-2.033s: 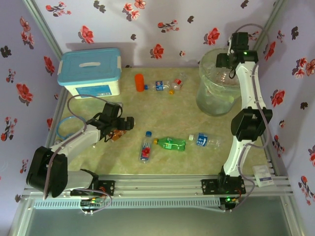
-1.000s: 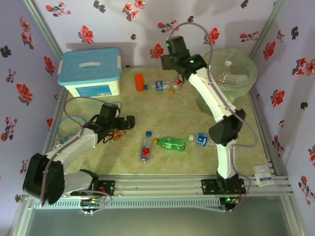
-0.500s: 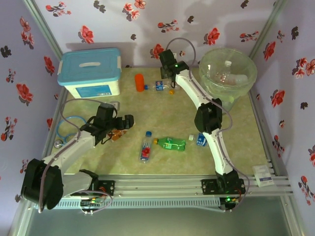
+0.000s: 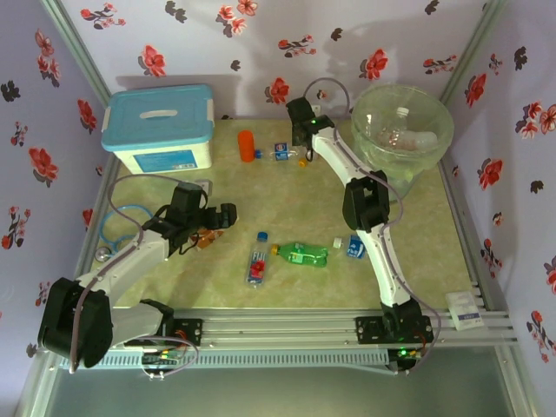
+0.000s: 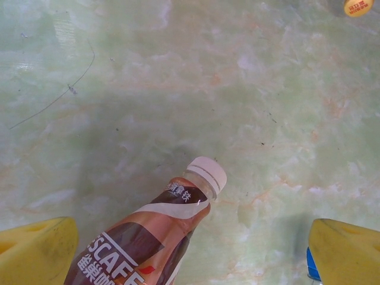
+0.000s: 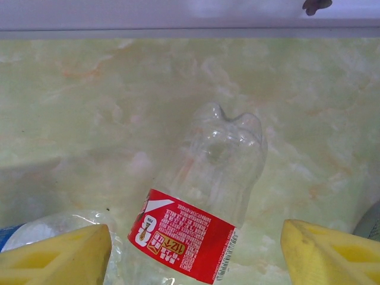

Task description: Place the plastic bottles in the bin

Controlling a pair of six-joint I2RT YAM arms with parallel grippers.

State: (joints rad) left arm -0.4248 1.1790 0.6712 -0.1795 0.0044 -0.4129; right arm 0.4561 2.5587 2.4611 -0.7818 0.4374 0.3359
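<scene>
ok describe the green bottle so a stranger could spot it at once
Start at the near middle of the table. The green bottle lies there on its side. The red-labelled bottle and blue-labelled bottle beside it are clear; it alone is green.

High rear view over the whole table point(image 4: 278, 195); both wrist views close above it, downward.

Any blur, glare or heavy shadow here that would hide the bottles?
Top external: evenly lit, slightly soft, the bin plainly outlined. Left wrist: the brown-labelled bottle is sharp, with a soft shadow beside it; the yellow fingertips are soft-edged. Right wrist: the red-labelled clear bottle is sharp, no glare.
</scene>
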